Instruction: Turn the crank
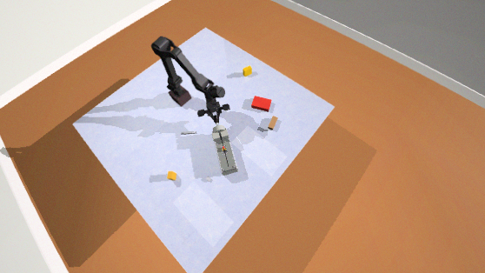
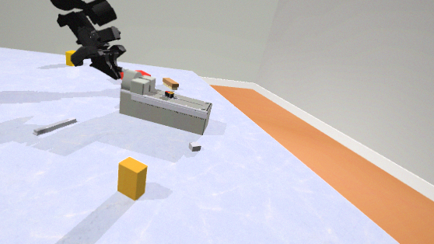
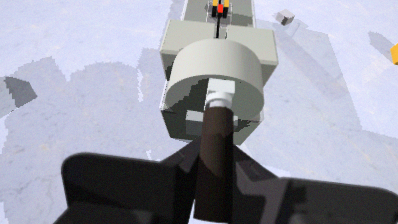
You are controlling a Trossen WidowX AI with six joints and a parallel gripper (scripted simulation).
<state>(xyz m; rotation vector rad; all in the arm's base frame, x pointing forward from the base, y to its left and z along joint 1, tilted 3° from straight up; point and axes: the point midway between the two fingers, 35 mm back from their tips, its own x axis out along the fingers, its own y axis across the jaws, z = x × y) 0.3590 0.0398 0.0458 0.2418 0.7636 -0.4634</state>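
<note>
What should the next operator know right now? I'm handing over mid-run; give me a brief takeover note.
Gripper: shut on the dark crank handle.
Machine: grey, on the pale mat; crank drum at the arm's end, slide along the top.
Done: handle gripped.
Left: the red pointer sits between orange marks, but exact alignment can't be judged at this size. Check it, adjust if needed, then release.
</note>
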